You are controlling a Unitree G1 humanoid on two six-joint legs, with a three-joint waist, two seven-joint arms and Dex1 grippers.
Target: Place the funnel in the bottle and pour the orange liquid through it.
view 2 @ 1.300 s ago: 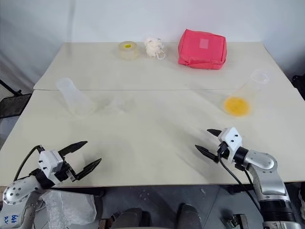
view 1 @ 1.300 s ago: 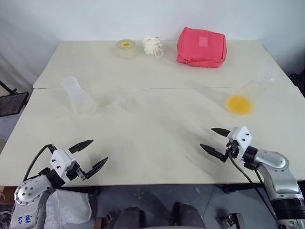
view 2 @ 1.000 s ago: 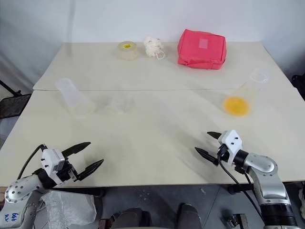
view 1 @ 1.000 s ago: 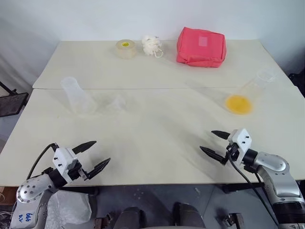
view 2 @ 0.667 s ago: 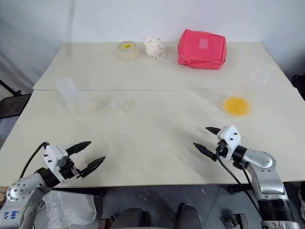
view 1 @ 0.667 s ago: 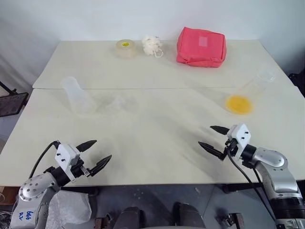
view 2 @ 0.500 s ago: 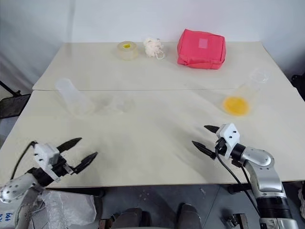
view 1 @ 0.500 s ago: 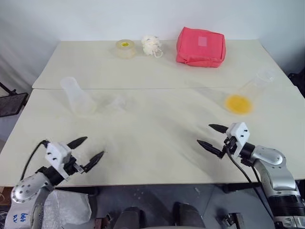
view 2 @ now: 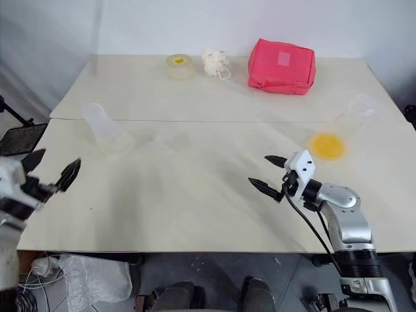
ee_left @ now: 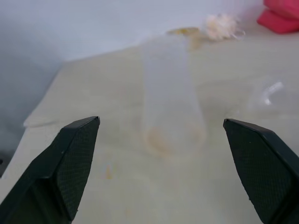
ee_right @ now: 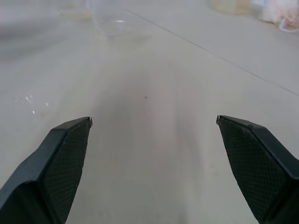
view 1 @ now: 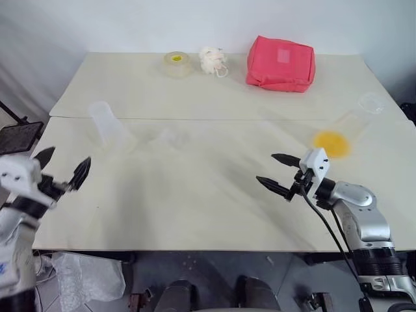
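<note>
Both arms have risen. Left gripper [view 1: 62, 166], jaws spread and empty, now lines up with the bottle [view 1: 109, 127] at far left; the funnel [view 1: 168, 137] sits just right of it. Right gripper [view 1: 281, 172] is spread too, near the orange liquid [view 1: 331, 143]. Nothing grasped yet.

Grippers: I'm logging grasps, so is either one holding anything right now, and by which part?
Nothing is held. The left gripper and right gripper are both open and empty; the bottle stands untouched.

Frosted whitish bottle [view 1: 107, 123], orange liquid [view 1: 331, 143], red pouch [view 1: 280, 64], cream table [view 1: 195, 195], blk end effector fingers [view 1: 273, 187]
</note>
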